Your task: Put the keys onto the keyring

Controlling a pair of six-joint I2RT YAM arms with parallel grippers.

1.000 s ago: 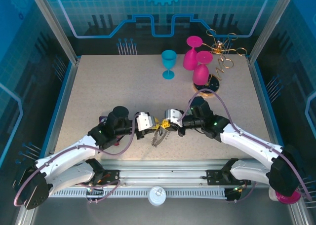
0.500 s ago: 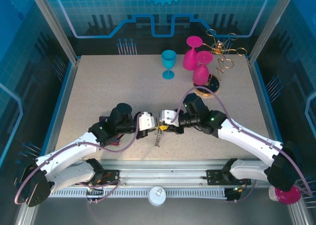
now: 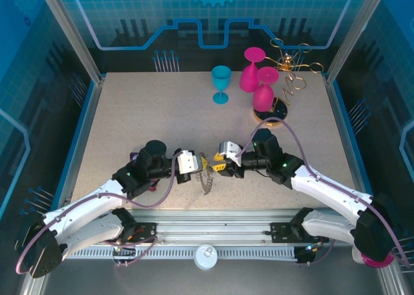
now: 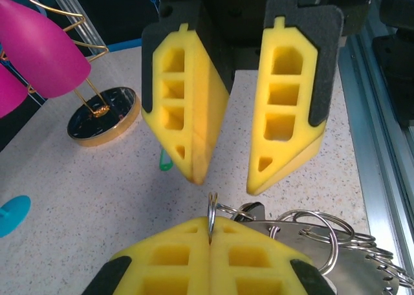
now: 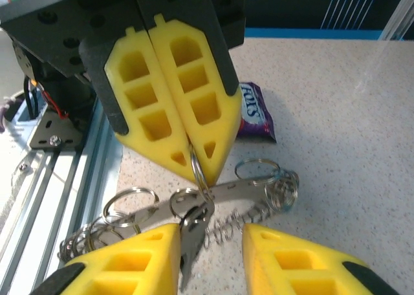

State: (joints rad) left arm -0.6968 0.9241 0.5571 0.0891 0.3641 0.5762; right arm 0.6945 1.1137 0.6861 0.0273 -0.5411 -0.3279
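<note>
Going left to right: a purple sweet packet (image 5: 253, 117) lies on the table by the left arm, nothing to do with the job. The left gripper (image 3: 201, 162) is clamped right down on one small wire loop (image 4: 211, 207) at the rim of the keyring (image 3: 207, 180), holding it up off the table so the flat grey ring hangs edge-on under the fingertips, front and centre between the two arms. From the right wrist camera a little key (image 5: 189, 237) with a dark head and a short silvery blade dangles off that same pinched loop, so my read is that the black key is already threaded on, or very nearly. I can't see clearly whether the loop has fully snapped shut around it. The right gripper (image 3: 216, 167) sits nose to nose with the left one, jaws partly apart and gripping nothing, with the key blade hanging in the gap between them, close against one pad. Whether it actually touches, I can't tell. In the left wrist view a green sliver (image 4: 164, 160) peeks out on the table behind the right gripper's fingers. That might be the green key, but it's too hidden to say. If so, that's the half that's left: pick it up and work it onto a loop.
</note>
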